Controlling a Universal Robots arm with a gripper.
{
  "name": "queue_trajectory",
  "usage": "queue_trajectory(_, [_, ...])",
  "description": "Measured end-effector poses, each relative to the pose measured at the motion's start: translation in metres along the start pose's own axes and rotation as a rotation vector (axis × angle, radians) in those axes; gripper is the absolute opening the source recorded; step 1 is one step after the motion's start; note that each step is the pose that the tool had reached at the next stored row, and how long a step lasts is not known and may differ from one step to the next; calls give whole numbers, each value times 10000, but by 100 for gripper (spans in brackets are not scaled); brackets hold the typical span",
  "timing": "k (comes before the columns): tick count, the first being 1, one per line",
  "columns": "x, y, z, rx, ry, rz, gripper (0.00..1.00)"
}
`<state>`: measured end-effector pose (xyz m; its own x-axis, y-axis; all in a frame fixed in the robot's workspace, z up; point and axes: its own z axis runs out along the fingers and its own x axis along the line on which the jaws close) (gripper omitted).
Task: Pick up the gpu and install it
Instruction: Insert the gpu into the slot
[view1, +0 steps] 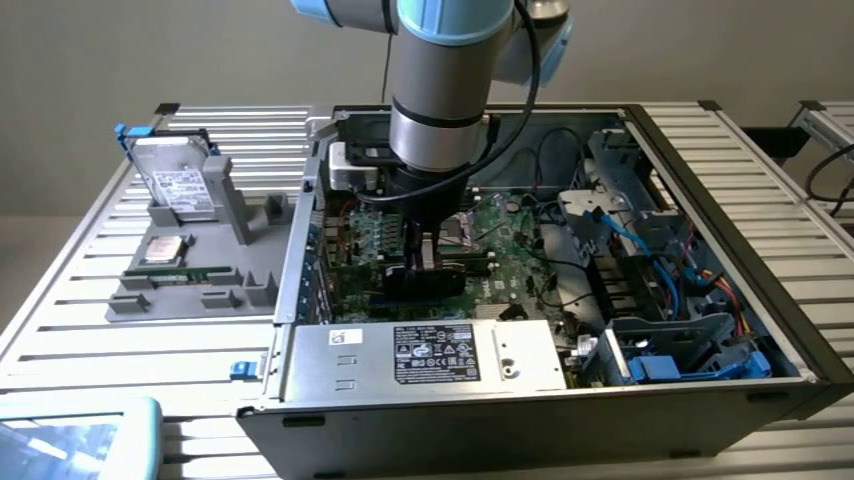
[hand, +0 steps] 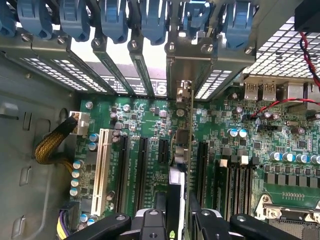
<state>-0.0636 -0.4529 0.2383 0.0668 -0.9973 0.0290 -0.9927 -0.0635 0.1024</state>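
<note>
The hand gripped the gpu edge-on above the motherboard; good seating wanted it upright, its edge square over the slot, bracket at the rear opening.

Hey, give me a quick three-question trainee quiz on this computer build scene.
1. True or false: the tool grips the green circuit card with black cooler.
2. Where is that card? A) on the floor B) inside the open grey computer case C) in a person's hand
3. Fill in: the silver hard drives sit ___ the case.
Key: 1 true; 2 B; 3 outside.
</note>
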Motion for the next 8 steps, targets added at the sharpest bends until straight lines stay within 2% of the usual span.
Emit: queue_trajectory(8, [0, 0, 0, 0, 1, 0, 27])
